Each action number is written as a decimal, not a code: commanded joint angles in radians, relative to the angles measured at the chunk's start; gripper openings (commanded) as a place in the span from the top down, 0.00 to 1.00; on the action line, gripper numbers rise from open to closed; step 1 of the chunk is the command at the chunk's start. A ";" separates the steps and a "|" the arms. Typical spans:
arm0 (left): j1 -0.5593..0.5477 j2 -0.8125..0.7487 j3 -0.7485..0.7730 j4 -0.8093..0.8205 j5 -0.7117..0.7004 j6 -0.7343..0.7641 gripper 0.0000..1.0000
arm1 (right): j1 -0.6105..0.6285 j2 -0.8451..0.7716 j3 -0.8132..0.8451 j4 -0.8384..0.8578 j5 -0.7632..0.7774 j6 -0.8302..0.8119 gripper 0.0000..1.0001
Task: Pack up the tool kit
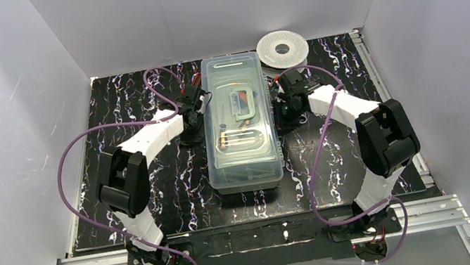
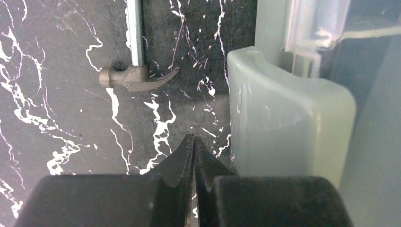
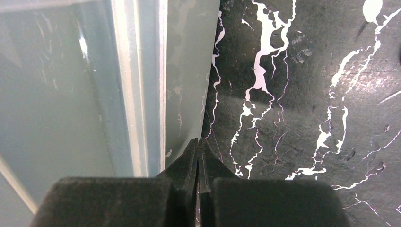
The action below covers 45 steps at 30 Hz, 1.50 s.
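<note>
The tool kit box (image 1: 247,166) stands mid-table, pale green, with its clear lid (image 1: 232,76) on top. Through the lid I make out orange and dark tools (image 1: 236,136). My left gripper (image 1: 196,120) is shut and empty, low beside the box's left side. In the left wrist view its tips (image 2: 194,140) sit just left of a pale-green latch (image 2: 283,118). My right gripper (image 1: 285,107) is shut and empty against the box's right side. Its tips (image 3: 198,142) hover by the box wall (image 3: 189,71). A small hammer (image 2: 135,76) lies on the table outside the box.
A white round spool (image 1: 282,48) lies at the back, right of the box. The table (image 1: 141,97) is black marble with white veins, and white walls close in on three sides. Purple cables loop off both arms.
</note>
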<state>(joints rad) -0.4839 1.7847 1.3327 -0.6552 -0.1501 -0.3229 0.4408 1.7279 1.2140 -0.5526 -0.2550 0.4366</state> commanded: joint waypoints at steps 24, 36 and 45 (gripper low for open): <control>0.162 -0.384 -0.444 0.470 0.474 -0.251 1.00 | 0.048 -0.068 0.037 0.108 -0.075 0.006 0.99; 0.157 -0.760 -0.578 0.409 0.274 -0.249 1.00 | 0.039 -0.396 -0.060 0.077 0.234 -0.018 0.99; 0.157 -0.856 -0.517 0.315 0.021 -0.147 0.30 | 0.033 -0.800 -0.467 0.500 0.664 -0.128 0.56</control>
<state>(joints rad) -0.3241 0.9501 0.7624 -0.2733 -0.0017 -0.5396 0.4786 1.0618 0.9287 -0.3412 0.1749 0.4088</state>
